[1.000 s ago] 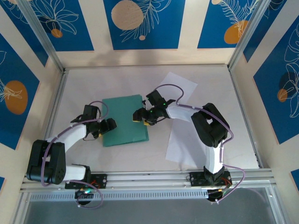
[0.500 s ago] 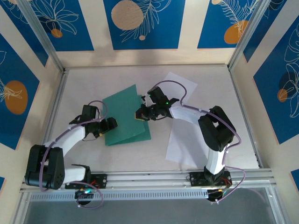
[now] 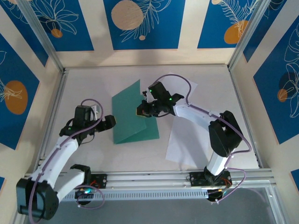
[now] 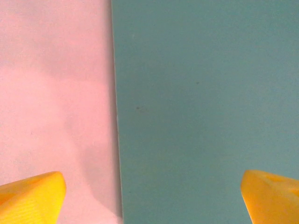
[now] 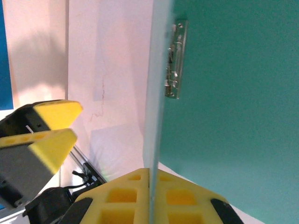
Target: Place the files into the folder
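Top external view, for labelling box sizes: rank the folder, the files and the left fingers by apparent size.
1-2. files and folder: close; the right arm hides part of the sheets, so unranked.
3. left fingers.

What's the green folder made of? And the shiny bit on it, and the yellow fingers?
The folder looks like thin matte card or paper: flat colour, folded along a crease. The clip looks like metal: silvery, glinting. The yellow fingers look like plastic or foam; can't tell which.

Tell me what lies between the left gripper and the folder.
Only air: the open left gripper is raised above the folder's edge.
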